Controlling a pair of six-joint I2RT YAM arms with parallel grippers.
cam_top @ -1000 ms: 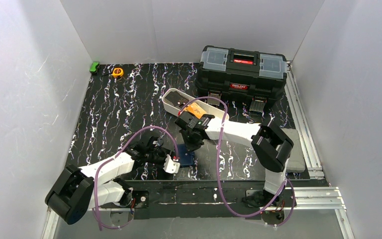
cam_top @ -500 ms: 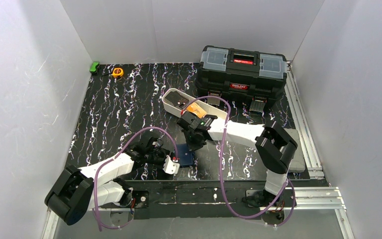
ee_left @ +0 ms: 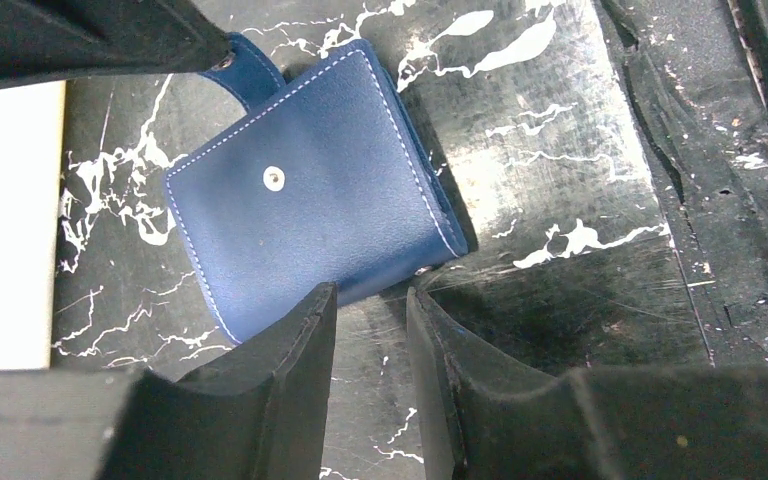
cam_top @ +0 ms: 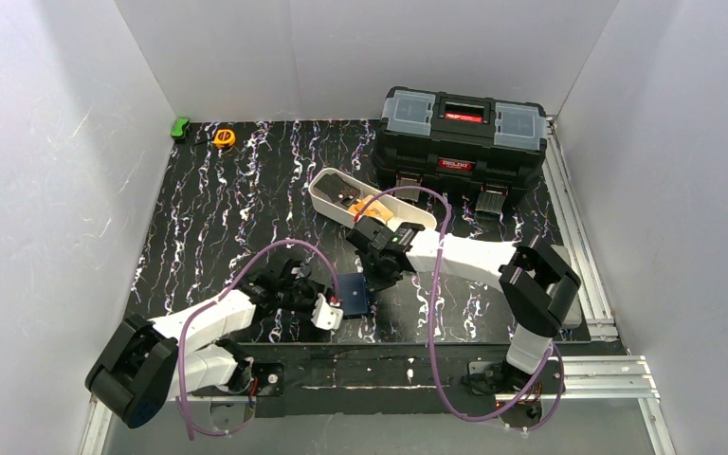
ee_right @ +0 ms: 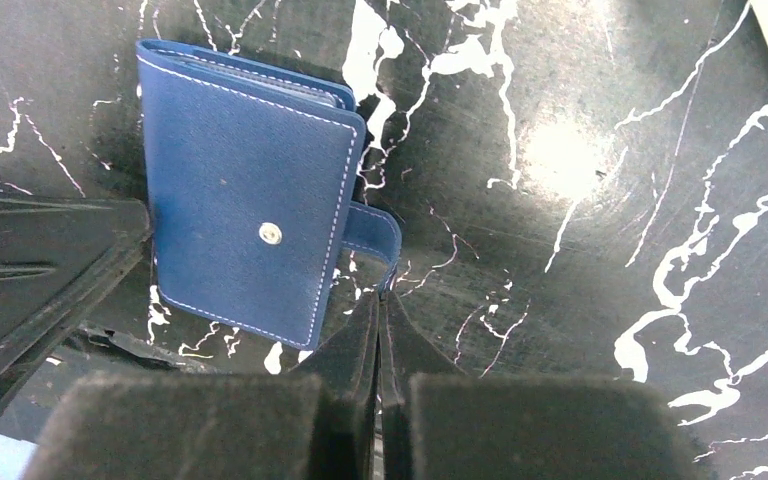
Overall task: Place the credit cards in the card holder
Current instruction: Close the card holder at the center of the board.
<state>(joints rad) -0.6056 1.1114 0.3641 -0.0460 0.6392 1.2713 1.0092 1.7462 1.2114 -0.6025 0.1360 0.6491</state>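
Navy card holder [cam_top: 353,294] folded shut on the counter [cam_top: 227,209]
Flat by the near edge, tab unsnapped; orange card [cam_top: 377,205] in the white tray [cam_top: 320,197].

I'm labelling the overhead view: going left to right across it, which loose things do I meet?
Small green block, round yellow tape measure, navy-blue folding card holder, big black plastic toolbox. White oblong tray omitted: it overlaps.

The navy card holder [ee_right: 245,200] lies folded shut on the black, white-veined table [ee_right: 580,150], with a silver snap stud [ee_right: 271,234] on its upper face. Its tab [ee_right: 375,232] sticks out to the right. The right gripper [ee_right: 380,305] has its jaws pressed together, their tips right at the tab's lower end. Whether they pinch it cannot be told.
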